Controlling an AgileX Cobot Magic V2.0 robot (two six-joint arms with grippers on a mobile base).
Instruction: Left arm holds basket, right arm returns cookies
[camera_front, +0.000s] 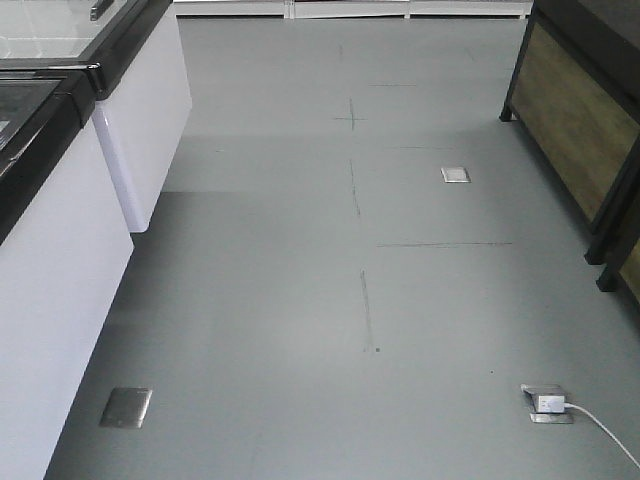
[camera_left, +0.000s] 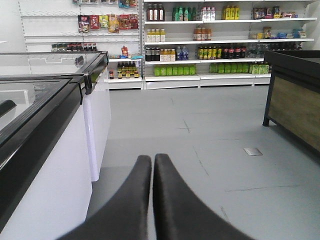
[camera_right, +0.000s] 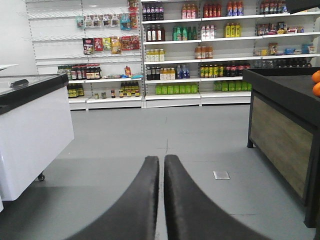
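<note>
Left gripper (camera_left: 152, 159): black fingers pressed together along their length with only a hairline seam between them, nothing held. It points level down a shop aisle over the grey floor (camera_left: 210, 130). Right gripper (camera_right: 161, 160): same pose, fingers closed to a thin slit, nothing in it. Basket and cookies: cannot tell where they are from these views.

Left wrist view: a white chest freezer (camera_left: 60, 165) with a black rim runs along the left, just beside the gripper. Shelving (camera_left: 200, 45) full of bottles lines the back wall, with hanging snack packs (camera_left: 107, 21) at upper left. A dark counter (camera_left: 295, 100) with a wood side panel is at the right, and a square metal floor plate (camera_left: 253, 151) lies near its corner.

Right wrist view: shelving (camera_right: 200, 50) at the back, chest freezer (camera_right: 30, 135) at left with a castor showing under it. The counter (camera_right: 280, 130) is at right, with oranges (camera_right: 316, 82) at the far right edge of its top. A floor plate (camera_right: 221, 175) lies near the counter's front corner.

Front view: grey floor (camera_front: 300, 300) with faint line marks, chest freezer (camera_front: 50, 330) left, counter (camera_front: 570, 110) right. One floor plate (camera_front: 126, 407) is lower left and another (camera_front: 455, 175) upper right. A white plug block (camera_front: 548, 402) sits lower right, its white cable (camera_front: 605, 432) running toward the bottom right corner.
</note>
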